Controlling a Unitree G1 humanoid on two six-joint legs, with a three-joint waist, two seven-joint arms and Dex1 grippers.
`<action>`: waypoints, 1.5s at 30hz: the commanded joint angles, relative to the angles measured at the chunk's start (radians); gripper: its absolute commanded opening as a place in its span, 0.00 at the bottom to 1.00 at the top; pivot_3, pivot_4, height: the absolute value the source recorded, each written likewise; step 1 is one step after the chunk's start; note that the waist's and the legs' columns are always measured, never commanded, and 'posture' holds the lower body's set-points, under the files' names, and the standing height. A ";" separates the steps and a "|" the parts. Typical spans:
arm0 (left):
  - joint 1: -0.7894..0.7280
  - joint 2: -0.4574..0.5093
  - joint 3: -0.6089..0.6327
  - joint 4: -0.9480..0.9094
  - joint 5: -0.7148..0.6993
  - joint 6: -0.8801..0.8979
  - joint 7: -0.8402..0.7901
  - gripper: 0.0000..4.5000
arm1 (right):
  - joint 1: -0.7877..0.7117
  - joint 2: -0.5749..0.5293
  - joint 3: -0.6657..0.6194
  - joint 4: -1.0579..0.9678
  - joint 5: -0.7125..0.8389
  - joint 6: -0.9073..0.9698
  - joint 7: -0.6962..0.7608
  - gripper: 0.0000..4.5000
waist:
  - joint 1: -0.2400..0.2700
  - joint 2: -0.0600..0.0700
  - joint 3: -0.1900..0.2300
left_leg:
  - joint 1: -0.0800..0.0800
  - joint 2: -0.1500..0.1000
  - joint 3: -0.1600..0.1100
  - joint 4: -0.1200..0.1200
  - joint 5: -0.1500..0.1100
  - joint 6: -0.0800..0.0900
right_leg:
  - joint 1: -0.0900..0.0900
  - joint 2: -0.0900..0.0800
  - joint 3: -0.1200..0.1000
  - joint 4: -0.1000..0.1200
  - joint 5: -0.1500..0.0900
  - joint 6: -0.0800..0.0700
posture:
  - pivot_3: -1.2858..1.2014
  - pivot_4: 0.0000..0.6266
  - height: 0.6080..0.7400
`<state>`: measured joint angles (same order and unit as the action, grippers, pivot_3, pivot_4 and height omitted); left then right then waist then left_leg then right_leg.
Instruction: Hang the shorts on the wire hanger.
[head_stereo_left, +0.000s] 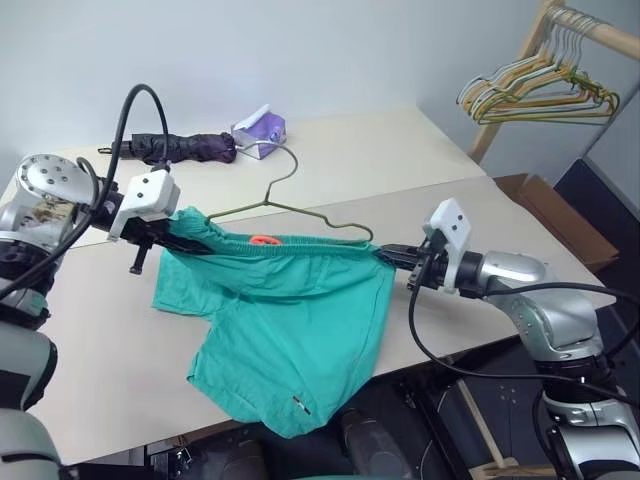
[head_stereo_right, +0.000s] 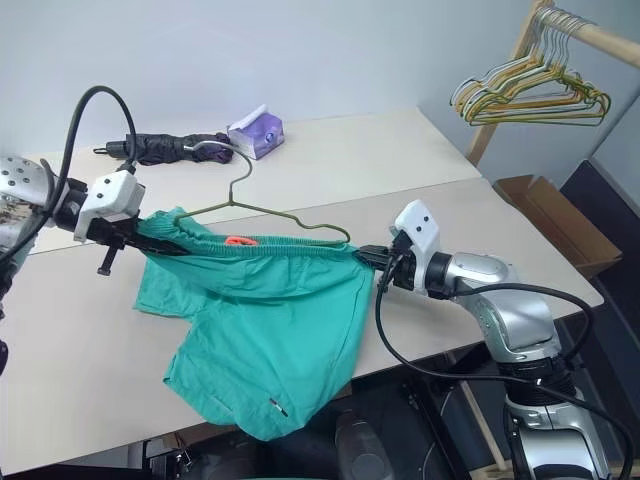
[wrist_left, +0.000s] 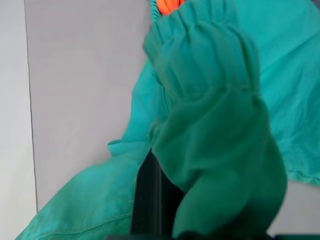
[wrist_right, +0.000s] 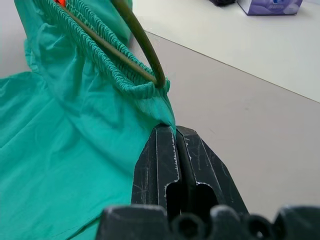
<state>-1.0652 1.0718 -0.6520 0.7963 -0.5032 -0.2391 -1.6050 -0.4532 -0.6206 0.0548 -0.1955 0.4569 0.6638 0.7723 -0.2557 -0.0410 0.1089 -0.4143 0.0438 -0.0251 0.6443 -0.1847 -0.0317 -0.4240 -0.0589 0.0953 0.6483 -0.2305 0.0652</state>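
Left eye view: left gripper (head_stereo_left: 178, 237) and right gripper (head_stereo_left: 388, 255) each clamp the shorts (head_stereo_left: 290, 320) waistband; wire hanger (head_stereo_left: 300, 205) threaded inside.

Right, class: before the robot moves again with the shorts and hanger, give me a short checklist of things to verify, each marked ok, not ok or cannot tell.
1. Left gripper shut on the shorts waistband: ok.
2. Right gripper shut on the waistband's other end: ok.
3. Hanger corner inside the waistband on the right gripper's side: ok.
4. Hanger's other corner inside the waistband: cannot tell.
5. Hook free of the umbrella and the tissue box: ok.
6. Shorts clear of the table edge: not ok, one leg hangs over.
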 joint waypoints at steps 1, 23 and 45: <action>-0.024 0.116 0.011 0.125 0.063 0.011 -0.009 0.00 | 0.010 -0.078 -0.105 0.084 -0.047 0.003 -0.042 0.00 | 0.001 0.000 0.000 | 0.000 0.000 0.000 0.000 0.000 0.000 | 0.000 0.000 0.000 0.000 0.000 0.000 | 0.45 0.09 1.00; -0.034 0.229 -0.060 0.146 0.001 0.062 -0.009 0.00 | 0.051 -0.080 -0.080 0.163 -0.034 -0.025 -0.064 0.00 | 0.033 0.000 0.000 | 0.000 0.000 0.000 0.000 0.000 0.000 | 0.000 0.000 0.000 0.000 0.000 0.000 | 0.46 0.11 1.00; 0.034 0.297 -0.105 0.019 -0.089 0.057 -0.009 0.00 | 0.051 -0.090 -0.134 0.360 0.015 -0.067 -0.087 0.00 | 0.063 0.001 0.001 | 0.000 0.000 0.001 0.000 0.000 0.000 | -0.001 0.000 0.000 0.000 0.000 0.000 | 0.46 0.11 1.00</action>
<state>-1.0374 1.1929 -0.7689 0.7084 -0.6495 -0.1821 -1.5949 -0.4464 -0.6173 0.1071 -0.0069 0.5417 0.5721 0.7771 -0.1927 -0.0403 0.1096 -0.4145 0.0441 -0.0245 0.6442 -0.1849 -0.0314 -0.4244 -0.0585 0.0955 0.6479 -0.2309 0.0648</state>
